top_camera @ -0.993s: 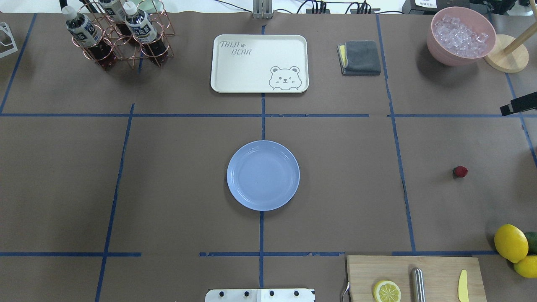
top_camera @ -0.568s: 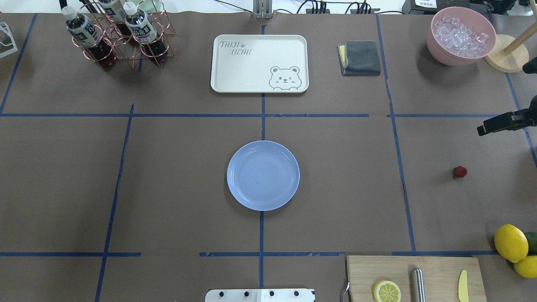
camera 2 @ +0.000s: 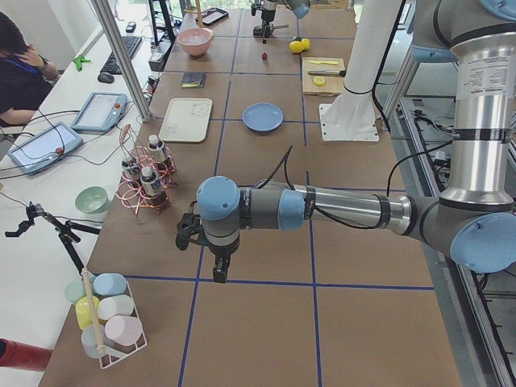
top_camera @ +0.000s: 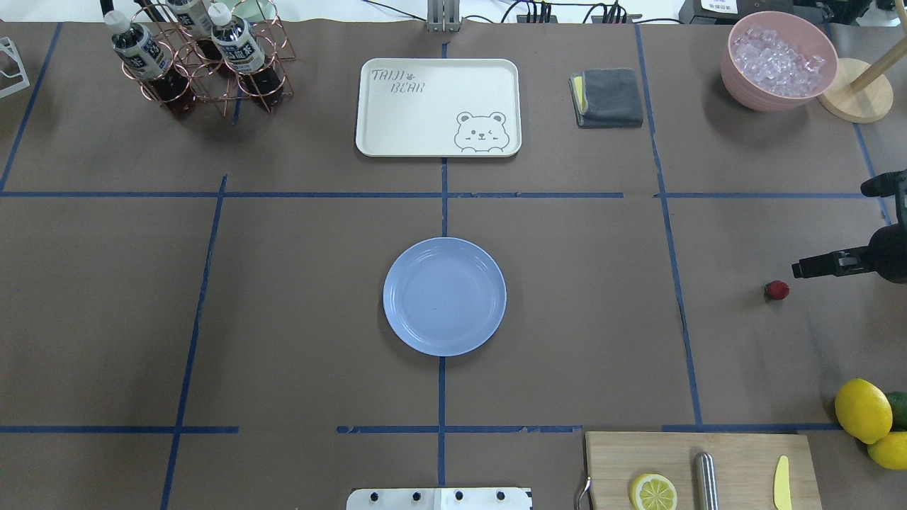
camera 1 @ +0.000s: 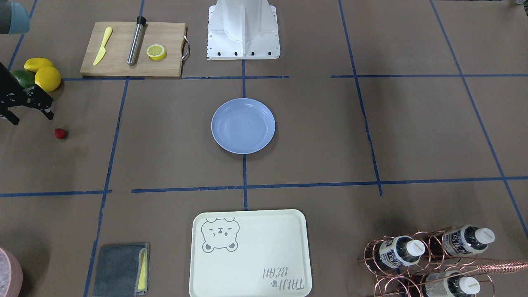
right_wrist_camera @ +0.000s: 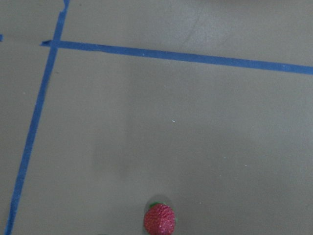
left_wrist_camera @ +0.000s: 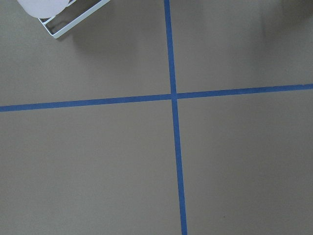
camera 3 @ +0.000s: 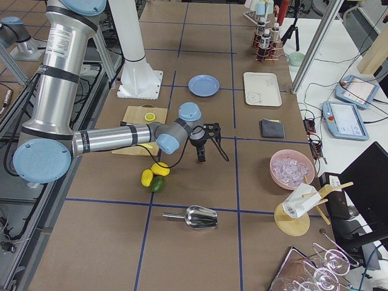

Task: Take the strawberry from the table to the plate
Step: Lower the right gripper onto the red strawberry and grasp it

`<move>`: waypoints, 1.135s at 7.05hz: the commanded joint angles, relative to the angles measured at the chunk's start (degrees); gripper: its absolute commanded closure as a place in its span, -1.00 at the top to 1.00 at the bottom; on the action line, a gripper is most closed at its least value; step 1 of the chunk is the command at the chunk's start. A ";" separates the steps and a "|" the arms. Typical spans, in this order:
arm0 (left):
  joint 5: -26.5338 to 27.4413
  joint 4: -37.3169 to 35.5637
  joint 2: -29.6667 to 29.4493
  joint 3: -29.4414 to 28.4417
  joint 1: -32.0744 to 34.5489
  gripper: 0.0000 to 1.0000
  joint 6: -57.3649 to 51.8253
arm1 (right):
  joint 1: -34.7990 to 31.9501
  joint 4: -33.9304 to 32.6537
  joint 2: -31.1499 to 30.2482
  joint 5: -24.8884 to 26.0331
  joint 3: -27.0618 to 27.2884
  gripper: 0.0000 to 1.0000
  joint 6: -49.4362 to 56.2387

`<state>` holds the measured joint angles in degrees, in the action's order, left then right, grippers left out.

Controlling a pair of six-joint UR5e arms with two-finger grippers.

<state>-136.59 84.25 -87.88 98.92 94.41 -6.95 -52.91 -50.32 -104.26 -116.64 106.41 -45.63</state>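
Strawberry (top_camera: 777, 290) lies on the table (top_camera: 567, 354) at 3 o'clock from the plate (top_camera: 444, 296) in the overhead view, well apart from it. Above it the right gripper (top_camera: 830, 229) hovers with jaws spread wide and empty. The berry sits near one fingertip, at the gripper's 7 o'clock, and at 6 o'clock in the wrist view, looking almost round. The far-off left gripper (camera 2: 214, 256) is open. By my judgement the right arm is much the nearer.
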 commanded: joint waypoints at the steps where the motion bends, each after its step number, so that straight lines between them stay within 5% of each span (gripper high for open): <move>1: -0.08 0.04 -0.01 0.04 -0.01 1.00 0.00 | 5.17 1.98 1.07 5.97 -3.48 0.92 -2.62; 8: -0.16 0.04 0.07 -0.05 -0.01 1.00 -0.17 | 7.65 2.07 5.56 6.60 -7.63 0.77 -2.54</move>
<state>-136.76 84.28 -87.80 98.95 94.39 -7.11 -45.22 -48.28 -98.64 -109.97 98.92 -48.19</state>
